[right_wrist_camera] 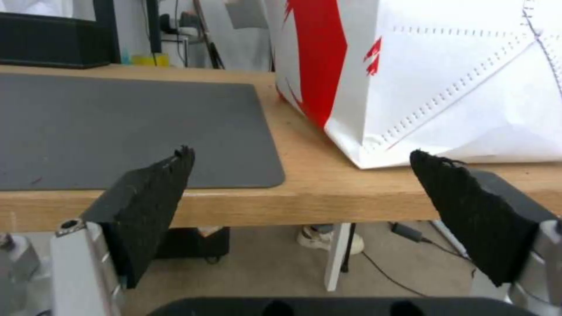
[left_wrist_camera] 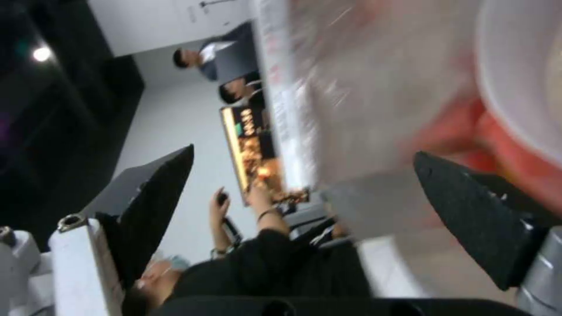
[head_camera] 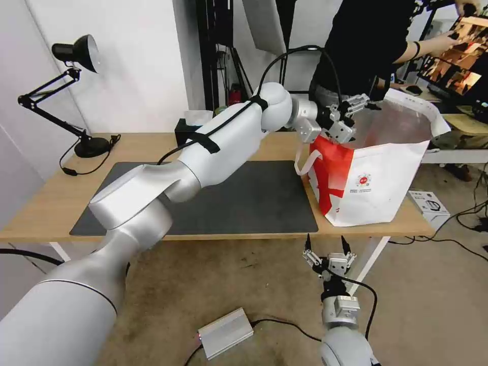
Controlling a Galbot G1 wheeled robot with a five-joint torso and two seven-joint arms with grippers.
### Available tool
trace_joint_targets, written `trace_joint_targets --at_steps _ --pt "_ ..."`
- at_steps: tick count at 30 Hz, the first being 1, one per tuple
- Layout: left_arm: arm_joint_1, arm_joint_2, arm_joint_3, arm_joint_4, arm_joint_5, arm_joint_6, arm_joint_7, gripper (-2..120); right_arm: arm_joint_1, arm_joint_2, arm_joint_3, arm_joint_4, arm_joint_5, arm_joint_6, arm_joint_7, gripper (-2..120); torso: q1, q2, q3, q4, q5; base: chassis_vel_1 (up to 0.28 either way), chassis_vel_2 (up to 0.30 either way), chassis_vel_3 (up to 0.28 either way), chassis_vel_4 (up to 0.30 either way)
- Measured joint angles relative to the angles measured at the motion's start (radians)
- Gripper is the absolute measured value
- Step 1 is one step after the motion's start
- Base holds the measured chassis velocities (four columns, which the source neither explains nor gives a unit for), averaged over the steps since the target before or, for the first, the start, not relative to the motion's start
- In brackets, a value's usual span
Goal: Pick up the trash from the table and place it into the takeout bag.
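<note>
The left gripper (head_camera: 351, 114) hangs over the near-left rim of the takeout bag (head_camera: 376, 188), fingers spread with nothing between them. Just under it the bag stands on the table (head_camera: 152, 147): boxy, white, a red panel, silver lining, white loop handles, a small round red logo (head_camera: 363, 180) whose print is unreadable. The right gripper (head_camera: 328, 249) waits wide open below the table's front edge, the bag above it.

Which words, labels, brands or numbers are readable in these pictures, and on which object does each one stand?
No text can be read.
Takeout bag: a small red round logo with tiny print below it, too small to read.
White box on the floor beside the table: a dark picture, no legible words.
</note>
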Motion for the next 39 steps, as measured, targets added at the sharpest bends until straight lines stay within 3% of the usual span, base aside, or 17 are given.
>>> trace_joint_targets --at_steps 9,12,18,22,23,27,28,30,31,35,36,39 --pt "-0.065 0.057 -0.054 0.014 -0.087 0.049 -0.080 100 0.006 -0.003 0.001 -0.001 -0.002 -0.002 0.000 95 0.000 0.000 0.000 0.0000 -0.0001 0.000 0.000 0.000 0.000" --pt "-0.078 0.118 -0.058 -0.009 -0.184 0.099 -0.131 100 0.006 -0.006 0.002 -0.001 -0.003 -0.003 0.000 95 0.000 0.000 0.000 -0.0001 -0.0001 0.000 0.000 0.000 0.000" --pt "-0.073 0.239 -0.071 -0.064 -0.345 0.176 -0.166 100 0.005 -0.011 0.008 0.004 -0.004 -0.006 0.000 95 0.000 0.000 0.000 0.0000 -0.0003 0.000 0.000 0.000 0.000" --pt "-0.021 0.430 -0.032 -0.204 -0.571 0.294 -0.201 100 0.003 -0.015 0.014 0.009 -0.003 -0.009 0.000 95 0.000 0.000 0.000 0.0006 -0.0009 0.000 0.000 0.000 0.000" --pt "-0.021 0.430 -0.032 -0.204 -0.571 0.294 -0.201 100 0.003 -0.015 0.014 0.009 -0.003 -0.009 0.000 95 0.000 0.000 0.000 0.0006 -0.0009 0.000 0.000 0.000 0.000" --pt "0.062 0.619 -0.044 -0.331 -0.665 0.353 -0.217 100 0.002 -0.018 0.015 0.011 -0.003 -0.011 0.001 93 0.000 0.000 0.000 0.0002 -0.0009 0.000 0.000 0.000 0.000" --pt "0.062 0.619 -0.044 -0.331 -0.665 0.353 -0.217 100 0.002 -0.018 0.015 0.011 -0.003 -0.011 0.001 93 0.000 0.000 0.000 0.0002 -0.0009 0.000 0.000 0.000 0.000" --pt "0.124 0.723 -0.087 -0.406 -0.691 0.374 -0.225 100 0.002 -0.023 0.015 0.011 -0.003 -0.011 0.001 95 0.000 0.000 0.000 0.0005 -0.0007 0.000 0.000 0.000 0.000" --pt "0.124 0.723 -0.087 -0.406 -0.691 0.374 -0.225 100 0.002 -0.023 0.015 0.011 -0.003 -0.011 0.001 95 0.000 0.000 0.000 0.0005 -0.0007 0.000 0.000 0.000 0.000" --pt "0.304 0.891 -0.198 -0.565 -0.741 0.414 -0.236 100 0.003 -0.035 0.016 0.011 -0.002 -0.015 -0.001 94 0.000 0.000 0.000 0.0001 0.0000 0.000 0.000 0.000 0.000" --pt "0.304 0.891 -0.198 -0.565 -0.741 0.414 -0.236 100 0.003 -0.035 0.016 0.011 -0.002 -0.015 -0.001 94 0.000 0.000 0.000 0.0001 0.0000 0.000 0.000 0.000 0.000" --pt "0.525 0.991 -0.363 -0.677 -0.768 0.437 -0.248 100 -0.005 -0.046 0.017 0.020 -0.001 -0.029 -0.015 91 0.000 0.000 0.000 -0.0004 -0.0012 0.000 0.000 0.000 0.000"
